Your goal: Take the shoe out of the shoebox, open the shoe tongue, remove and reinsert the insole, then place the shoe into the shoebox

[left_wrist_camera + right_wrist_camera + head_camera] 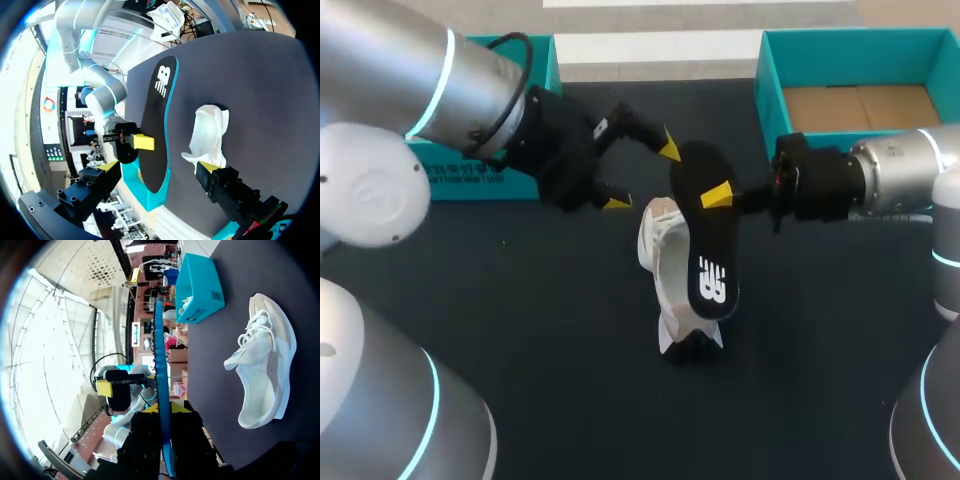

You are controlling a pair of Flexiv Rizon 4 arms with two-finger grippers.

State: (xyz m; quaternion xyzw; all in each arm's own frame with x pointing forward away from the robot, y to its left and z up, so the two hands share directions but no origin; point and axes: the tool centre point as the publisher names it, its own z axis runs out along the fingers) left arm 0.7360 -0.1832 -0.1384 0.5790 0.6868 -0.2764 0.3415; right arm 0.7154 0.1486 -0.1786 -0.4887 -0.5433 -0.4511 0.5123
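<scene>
**Insole out — refitting and boxing left to do**

Shoe (658, 255) lies on the dark table (520, 320), below my right pincer (717, 195) and outside any box, so I judge the unboxing done. My right pincer is clenched on the black insole (708, 250), a yellow tip on each face, and holds it flat in the air just above the shoe, so the removal is done too. Whether the tongue is fully opened I cannot tell. My left pincer (642, 177) is released, fingers spread wide, with one end of the insole ahead of them and untouched.

What remains, by my reckoning: slide the insole back in, then put the shoe away.

The open teal shoebox (767, 95) sits beyond my right pincer and shows only its bare cardboard floor. A second teal box (200, 282) sits past my left pincer — something pale shows at its mouth, too small to name.
</scene>
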